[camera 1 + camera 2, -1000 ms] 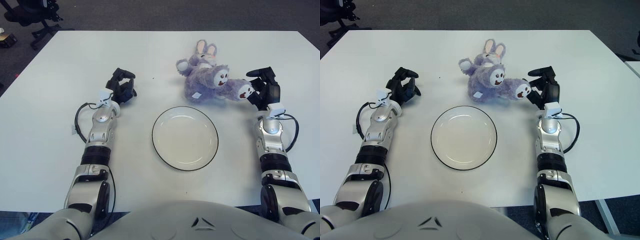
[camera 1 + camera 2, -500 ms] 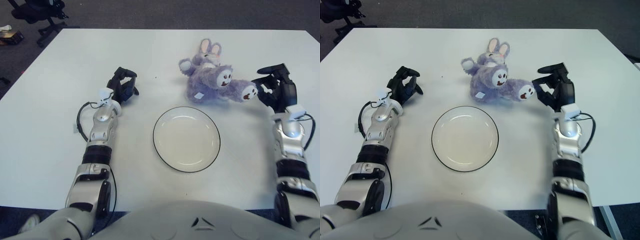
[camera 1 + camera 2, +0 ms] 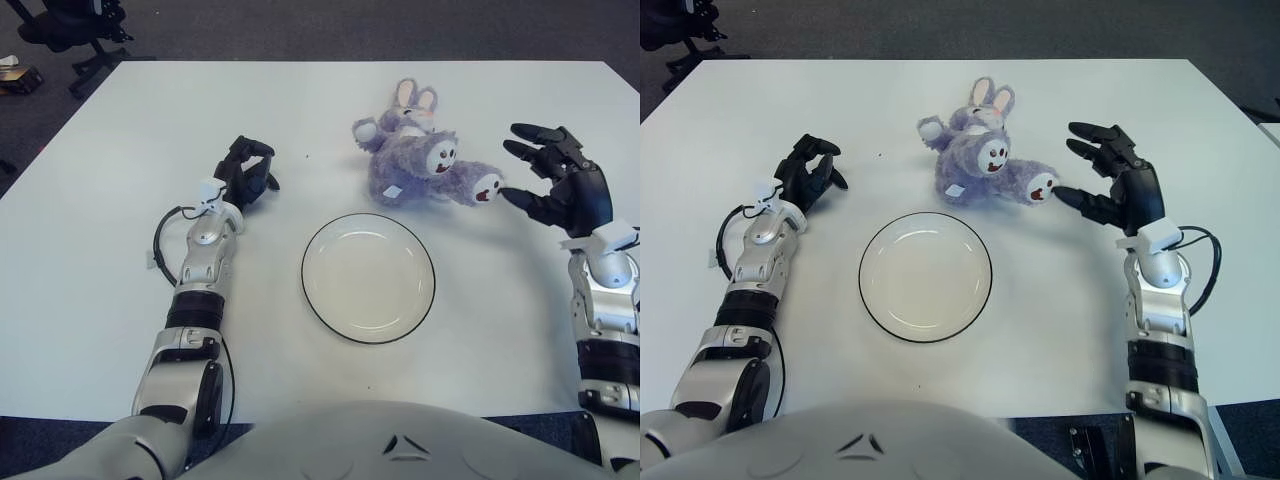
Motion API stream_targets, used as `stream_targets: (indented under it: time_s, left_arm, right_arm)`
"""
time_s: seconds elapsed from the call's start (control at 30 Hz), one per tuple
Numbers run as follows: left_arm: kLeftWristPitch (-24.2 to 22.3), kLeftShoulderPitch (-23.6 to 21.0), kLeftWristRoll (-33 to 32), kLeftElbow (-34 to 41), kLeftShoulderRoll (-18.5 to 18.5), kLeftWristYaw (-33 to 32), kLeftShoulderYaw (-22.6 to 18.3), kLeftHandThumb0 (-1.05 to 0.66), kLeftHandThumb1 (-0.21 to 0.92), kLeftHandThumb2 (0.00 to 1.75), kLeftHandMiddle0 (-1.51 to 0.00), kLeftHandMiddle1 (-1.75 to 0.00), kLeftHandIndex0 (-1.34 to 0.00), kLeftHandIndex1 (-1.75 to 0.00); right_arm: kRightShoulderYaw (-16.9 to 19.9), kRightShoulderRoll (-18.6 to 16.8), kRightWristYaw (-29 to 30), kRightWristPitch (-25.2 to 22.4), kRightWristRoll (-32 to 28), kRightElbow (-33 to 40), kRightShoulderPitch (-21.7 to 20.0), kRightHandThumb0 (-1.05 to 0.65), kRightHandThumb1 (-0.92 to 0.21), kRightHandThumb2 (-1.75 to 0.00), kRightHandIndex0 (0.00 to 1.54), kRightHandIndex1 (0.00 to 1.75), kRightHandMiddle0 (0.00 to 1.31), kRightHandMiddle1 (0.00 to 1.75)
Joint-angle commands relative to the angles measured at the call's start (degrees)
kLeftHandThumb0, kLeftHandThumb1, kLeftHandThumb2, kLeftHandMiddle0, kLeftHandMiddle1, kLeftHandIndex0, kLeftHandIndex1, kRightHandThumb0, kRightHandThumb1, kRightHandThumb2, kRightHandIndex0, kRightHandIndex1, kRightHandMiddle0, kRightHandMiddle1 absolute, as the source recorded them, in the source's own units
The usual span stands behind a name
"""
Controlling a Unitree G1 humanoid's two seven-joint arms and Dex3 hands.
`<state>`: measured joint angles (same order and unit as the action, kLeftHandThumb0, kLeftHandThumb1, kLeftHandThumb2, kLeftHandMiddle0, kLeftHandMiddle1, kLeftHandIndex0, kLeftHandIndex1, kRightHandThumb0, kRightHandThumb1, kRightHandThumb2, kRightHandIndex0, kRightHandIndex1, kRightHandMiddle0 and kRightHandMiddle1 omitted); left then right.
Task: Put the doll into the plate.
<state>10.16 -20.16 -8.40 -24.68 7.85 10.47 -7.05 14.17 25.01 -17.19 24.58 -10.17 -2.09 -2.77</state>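
Doll [image 3: 420, 160], a purple plush rabbit, lies on its side on the white table [image 3: 110, 310], at about one o'clock from the plate [image 3: 368, 277] and just clear of its rim, ears pointing to twelve and one foot stretched toward three. Nothing is in the plate yet, so this looks like the reach before the grab. The right hand [image 3: 560, 185] hovers at three o'clock of the doll, fingers spread wide, lowest fingertip just beside that outstretched foot; whether it touches, I can't say. It grips nothing. My read: the next move calls for closing in over the foot or body, curling the fingers round the soft plush, lifting, then carrying toward seven o'clock and letting go over the plate's middle. The left hand [image 3: 243, 178] shows at ten o'clock of the plate, fingers curled on nothing, idle. The path from doll to plate is bare table. An office chair [image 3: 70, 25] sits off the far left corner, well out of play
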Motion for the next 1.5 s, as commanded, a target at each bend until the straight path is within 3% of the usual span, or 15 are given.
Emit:
stream_targets:
  time_s: [0.0,0.1,0.5,0.6,0.93,1.07,1.4,1.47]
  left_arm:
    - [-1.32,0.87,0.01,-1.98,0.03,0.77,0.11,-0.36,0.92,0.36,-0.67,-1.75,-0.37,-1.58]
    - [-1.11,0.73,-0.11,-2.41,0.18,1.19,0.09,-0.36,0.92,0.36,-0.67,-1.74,-0.37,-1.58]
    - [-0.97,0.33,-0.15,-3.23,0.30,1.76,-0.13,-0.36,0.92,0.35,-0.67,-1.74,-0.38,-1.57]
    - [-1.05,0.21,-0.07,-3.46,0.31,1.87,-0.09,-0.36,0.92,0.35,-0.67,-1.74,-0.38,-1.57]
    - [-0.93,0.11,0.00,-3.70,0.31,1.97,-0.12,-0.36,0.92,0.35,-0.68,-1.74,-0.38,-1.57]
    - [-0.96,0.13,0.15,-3.69,0.29,1.94,0.03,-0.36,0.92,0.35,-0.68,-1.75,-0.38,-1.57]
    - [-1.11,0.10,0.24,-3.59,0.22,1.81,0.10,-0.36,0.92,0.35,-0.69,-1.75,-0.38,-1.57]
    - [-1.07,0.11,0.28,-3.64,0.10,1.73,0.16,-0.36,0.92,0.35,-0.69,-1.75,-0.38,-1.57]
  right_arm:
    - [-0.01,0.25,-1.76,-1.37,-1.65,2.99,1.44,-0.25,-0.74,0.00,0.41,0.00,0.41,0.25]
    - [-0.79,1.49,-4.31,-2.92,-2.35,7.04,3.65,-0.31,-0.71,0.00,0.38,0.00,0.40,0.18]
    - [-0.86,1.64,-5.99,-5.76,-0.49,11.25,5.42,-0.35,-0.70,0.00,0.34,0.00,0.42,0.08]
    - [-1.55,2.65,-6.90,-6.64,1.03,13.09,6.57,-0.45,-0.71,-0.01,0.33,0.00,0.39,0.05]
    - [-1.38,3.08,-7.52,-7.98,2.74,14.18,7.01,-0.52,-0.71,0.00,0.28,0.00,0.36,0.02]
    - [-1.63,4.36,-6.73,-8.95,7.00,14.77,7.45,-0.54,-0.71,0.00,0.26,0.00,0.34,0.01]
    - [-1.65,4.02,-6.33,-9.33,8.51,14.76,7.21,-0.56,-0.71,0.00,0.25,0.00,0.33,0.00]
    - [-2.47,2.56,-4.26,-8.90,10.57,13.89,6.51,-0.54,-0.72,-0.01,0.23,0.00,0.31,0.00]
